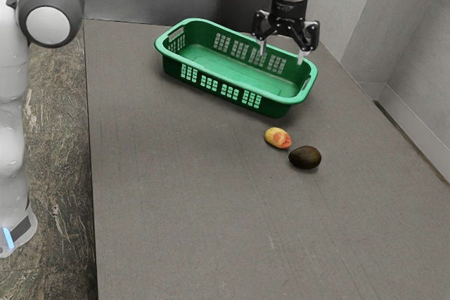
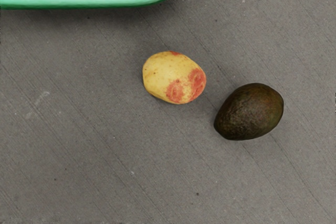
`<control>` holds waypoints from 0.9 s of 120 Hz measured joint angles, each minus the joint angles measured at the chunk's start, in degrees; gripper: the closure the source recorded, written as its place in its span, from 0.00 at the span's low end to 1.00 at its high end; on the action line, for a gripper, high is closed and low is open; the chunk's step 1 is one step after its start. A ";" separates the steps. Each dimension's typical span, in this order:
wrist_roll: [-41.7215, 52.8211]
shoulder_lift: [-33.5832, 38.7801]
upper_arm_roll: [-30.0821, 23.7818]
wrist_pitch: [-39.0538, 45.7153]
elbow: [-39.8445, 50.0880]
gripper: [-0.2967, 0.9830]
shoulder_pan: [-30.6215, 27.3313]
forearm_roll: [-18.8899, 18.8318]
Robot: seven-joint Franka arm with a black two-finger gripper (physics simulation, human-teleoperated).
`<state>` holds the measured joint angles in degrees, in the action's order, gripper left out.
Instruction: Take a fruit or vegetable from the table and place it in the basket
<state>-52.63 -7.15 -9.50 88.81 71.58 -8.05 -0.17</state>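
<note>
While the red-patched potato and the dark avocado both lie on the table near the green basket, the step in hand appears to be the approach. The jaws, raised, stand well apart and hold nothing; the next move calls for centring over one piece, then descending. Exterior view: the basket's perforated walls. Wrist view: a strip of table separating the pieces, nearly edge to edge in the exterior view
</note>
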 joint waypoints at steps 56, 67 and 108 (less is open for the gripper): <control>-6.69 -5.97 -2.35 0.87 0.03 0.23 0.71 4.48; -2.43 -8.90 -3.31 2.79 0.00 0.23 1.13 3.65; 18.26 -13.56 -6.77 10.83 1.86 0.23 2.44 -1.98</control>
<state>-34.37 -20.70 -16.26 99.64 73.44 -5.61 -2.15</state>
